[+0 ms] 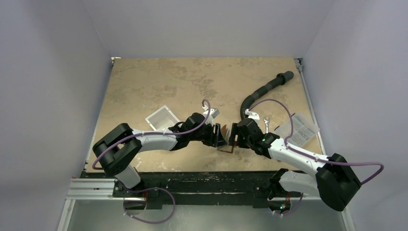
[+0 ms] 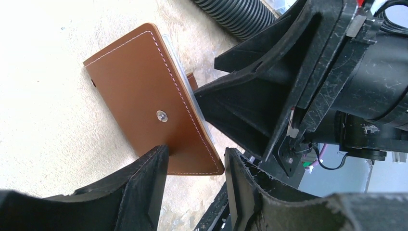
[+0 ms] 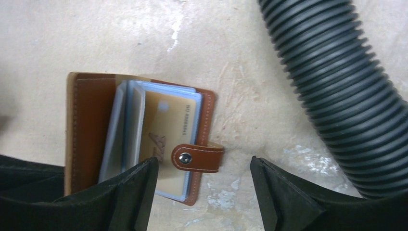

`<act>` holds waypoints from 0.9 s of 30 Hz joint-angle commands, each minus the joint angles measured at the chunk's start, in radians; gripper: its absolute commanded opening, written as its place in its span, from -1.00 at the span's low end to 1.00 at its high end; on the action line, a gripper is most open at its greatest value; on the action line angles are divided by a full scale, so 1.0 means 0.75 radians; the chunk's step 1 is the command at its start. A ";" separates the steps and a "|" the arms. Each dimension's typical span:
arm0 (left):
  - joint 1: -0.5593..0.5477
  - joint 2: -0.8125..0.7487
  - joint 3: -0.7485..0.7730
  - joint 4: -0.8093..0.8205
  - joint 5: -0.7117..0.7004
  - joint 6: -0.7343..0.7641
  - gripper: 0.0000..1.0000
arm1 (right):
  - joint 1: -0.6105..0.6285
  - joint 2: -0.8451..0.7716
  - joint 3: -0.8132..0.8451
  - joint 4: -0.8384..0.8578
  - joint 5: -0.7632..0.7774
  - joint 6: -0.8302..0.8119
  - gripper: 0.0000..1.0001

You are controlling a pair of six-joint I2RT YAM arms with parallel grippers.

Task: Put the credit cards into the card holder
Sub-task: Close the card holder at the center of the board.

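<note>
brown card holder (image 3: 86,120) open on the table (image 3: 120,38) between both arms, tan credit card (image 3: 168,125) in its clear sleeves, right gripper (image 3: 202,187) spread wide over it, left gripper (image 2: 195,168) straddling the cover's edge, grip unclear

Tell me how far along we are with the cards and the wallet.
Done: one gold card sits in a clear sleeve of the brown card wallet. In hand: the wallet lies open, strap unsnapped; the right gripper is open over it, the left gripper straddles its corner, grip unclear. Left: no loose card shows on the table, so perhaps only closing.
</note>
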 commanded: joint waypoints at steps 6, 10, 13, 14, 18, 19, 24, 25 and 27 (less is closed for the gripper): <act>-0.009 -0.002 0.026 0.062 0.022 -0.021 0.00 | 0.005 0.150 0.034 0.148 -0.055 -0.052 0.55; -0.010 -0.006 0.025 0.062 0.024 -0.021 0.00 | 0.005 0.175 0.062 0.036 0.100 0.006 0.44; -0.008 -0.001 0.023 0.067 0.026 -0.021 0.00 | 0.005 0.092 0.034 -0.014 0.175 0.055 0.28; -0.008 0.004 0.022 0.072 0.029 -0.023 -0.01 | 0.005 0.053 0.015 -0.007 0.171 0.062 0.18; -0.009 0.022 0.025 0.093 0.040 -0.029 -0.01 | 0.005 -0.028 -0.009 -0.037 0.168 0.111 0.07; -0.008 0.026 0.027 0.097 0.042 -0.031 -0.01 | 0.005 -0.034 -0.011 -0.042 0.163 0.121 0.06; -0.010 0.062 0.064 0.111 0.067 -0.033 -0.01 | 0.005 -0.038 -0.026 -0.047 0.154 0.149 -0.13; -0.012 0.072 0.071 0.116 0.075 -0.034 -0.01 | 0.005 -0.034 -0.029 -0.043 0.149 0.152 -0.14; -0.015 0.095 0.087 0.125 0.092 -0.040 -0.01 | 0.005 -0.025 -0.032 -0.050 0.148 0.163 -0.23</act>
